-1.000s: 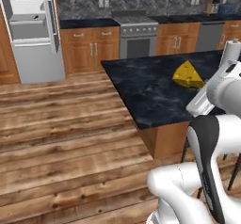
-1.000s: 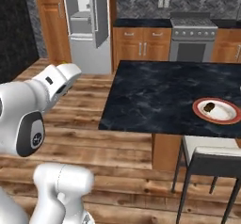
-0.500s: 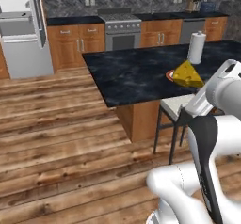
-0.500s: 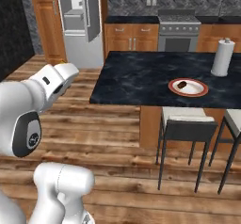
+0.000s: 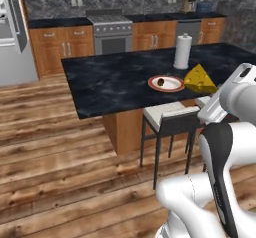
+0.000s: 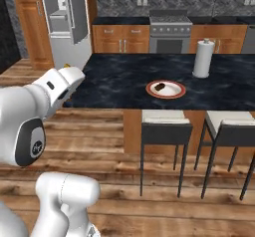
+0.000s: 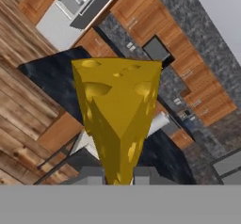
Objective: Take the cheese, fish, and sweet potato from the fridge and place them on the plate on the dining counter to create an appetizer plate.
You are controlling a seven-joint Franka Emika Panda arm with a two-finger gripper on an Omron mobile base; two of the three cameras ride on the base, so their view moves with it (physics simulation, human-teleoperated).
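one yellow-orange holed cheese (image 7: pixel 117 119) wedge, tip down

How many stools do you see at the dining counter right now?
2. One stool is tucked under the dining counter just below the plate; the other stool stands to its right, near the paper towel roll. More may sit outside the frame.

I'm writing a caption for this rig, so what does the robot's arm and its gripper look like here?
The white arm is built of smooth, rounded glossy shells with dark grey-black bands at the joints. In the right base view one joint cap is a dark oval with a small pale emblem. The wrist link carries small dark dots. The gripper ends in two short, blocky grey finger tips. No loose cables are visible.
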